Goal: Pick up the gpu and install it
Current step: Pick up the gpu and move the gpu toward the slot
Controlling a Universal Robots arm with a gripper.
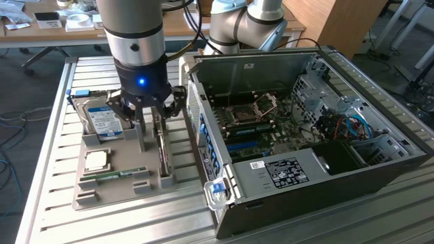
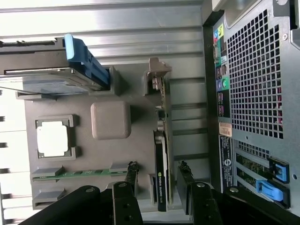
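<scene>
Hovering at the exterior view's left-centre: black multi-fingered gripper point(image 1: 152, 116), spread wide over the thin black-and-tan gpu card point(image 1: 162, 148), which stands on edge in a grey moulded tray point(image 1: 115, 199) beside an open black computer case point(image 1: 326, 199).

Seen from the wrist: fingertips point(image 2: 131, 169) flanking the card's black end point(image 2: 161, 168), not touching. Likely risk: an off-centre squeeze tilting the card or jamming it in its slot.
</scene>
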